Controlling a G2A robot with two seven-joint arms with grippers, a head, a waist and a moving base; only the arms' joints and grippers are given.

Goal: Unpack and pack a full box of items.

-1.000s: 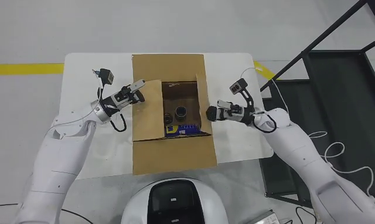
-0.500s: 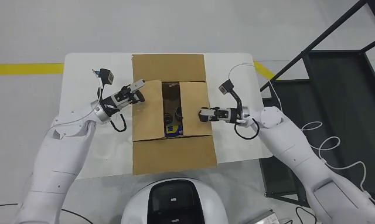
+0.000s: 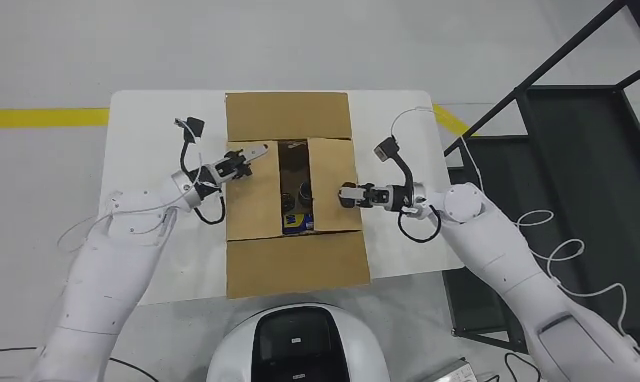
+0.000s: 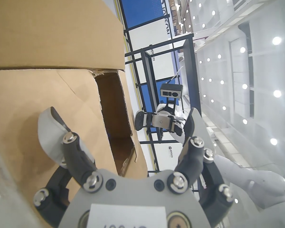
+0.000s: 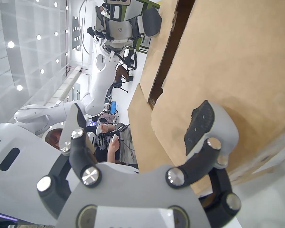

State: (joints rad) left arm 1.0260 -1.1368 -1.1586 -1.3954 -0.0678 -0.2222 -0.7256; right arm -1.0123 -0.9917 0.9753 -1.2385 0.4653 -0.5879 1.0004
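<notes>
The box (image 3: 290, 244) stands mid tabletop (image 3: 150, 122), half closed. From above, dark cans (image 3: 302, 193) and a blue pack (image 3: 295, 220) show inside. Wrist views show both hands spread wide: left hand (image 4: 122, 117) against the left flap (image 4: 26, 91), right hand (image 5: 139, 112) against the right flap (image 5: 228, 60)

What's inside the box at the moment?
In the box, the gap between the side flaps shows two dark round items and a blue-labelled pack. The flaps cover everything else.
</notes>
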